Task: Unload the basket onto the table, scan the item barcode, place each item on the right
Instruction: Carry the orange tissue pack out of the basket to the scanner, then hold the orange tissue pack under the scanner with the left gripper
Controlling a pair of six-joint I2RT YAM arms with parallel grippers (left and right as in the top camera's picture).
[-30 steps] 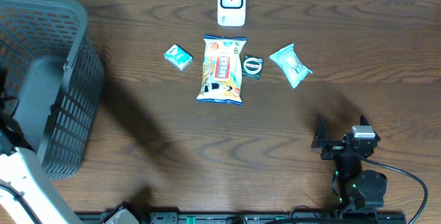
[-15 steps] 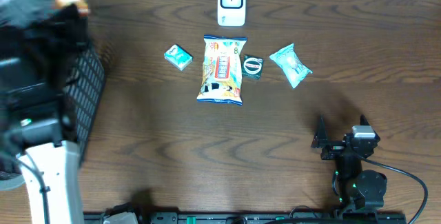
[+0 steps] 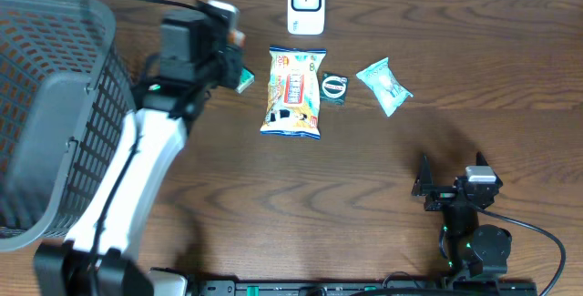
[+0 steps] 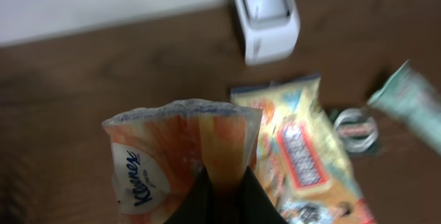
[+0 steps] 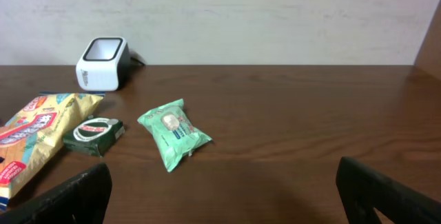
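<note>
The left gripper [image 4: 222, 191] is closed tight on the lower seam of the orange and white soft tissue pack with the Kleenex print [image 4: 180, 151]; the pack stands upright above the fingers, clear of the dark wooden tabletop [image 3: 364, 178]. From overhead the pack is in the air at about 11 o'clock of the tabletop; the white box-shaped barcode scanner [image 3: 306, 5] sits at 12 o'clock by the far edge, toward 2 o'clock from the pack and near it. The right gripper [image 5: 224, 176] rests at 5 o'clock with its jaws fully apart and nothing between them.

The step in hand, as I judge it, is to set the pack down on the table, left of the snack bag. The barcode does not show in any view, so I cannot tell which face carries it; the face with the brand name is toward the wrist camera, so the code is probably on the back. To do it well, carry the pack down to the table left of the snack bag; turn the wrist so that the pack comes down flat and not creased; hold it steady for a moment, because the film is soft. Come down beside the yellow printed snack bag [image 3: 293, 91] and the small teal carton [image 3: 244, 80] without brushing them; the pinch is on a thin seam, so a quick swing may let the pack slip.
</note>
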